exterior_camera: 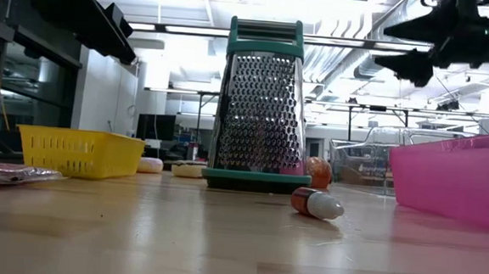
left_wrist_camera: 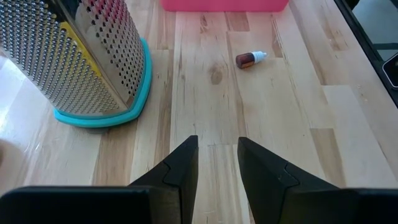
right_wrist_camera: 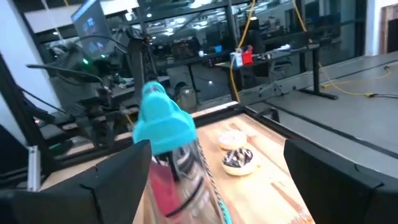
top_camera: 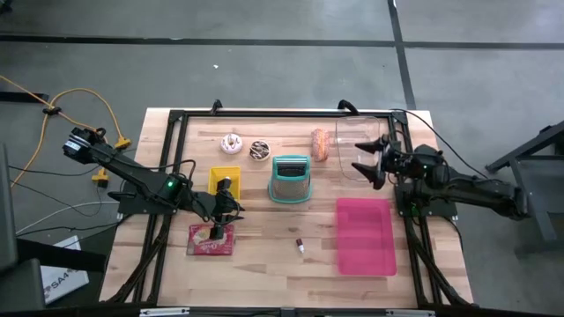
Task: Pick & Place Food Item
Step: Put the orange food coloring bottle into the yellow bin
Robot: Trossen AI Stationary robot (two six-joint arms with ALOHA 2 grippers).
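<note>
From above, the wooden table carries a metal grater with a teal base near its middle, a yellow basket to its left, and two doughnuts beyond them: a pale one and a chocolate-topped one. A bread roll lies just beside a clear container at the far right. A pink tray sits on the near right, a small bottle lies between it and a red packet on the near left. The left gripper hangs above the packet's far edge, near the basket. The right gripper is over the clear container, fingers spread wide with nothing between them.

At table height, the grater stands upright in the centre, the basket to its left, the pink tray at the right edge, and the bottle lies on its side in front. The roll peeks out behind the grater. The right gripper is raised at the upper right.

The left wrist view shows the left gripper with fingers partly parted and nothing held, above bare wood; the grater, bottle and pink tray lie ahead.

The right wrist view shows the right gripper released, fingers far apart, the grater's teal handle between them farther off, and both doughnuts beyond.
</note>
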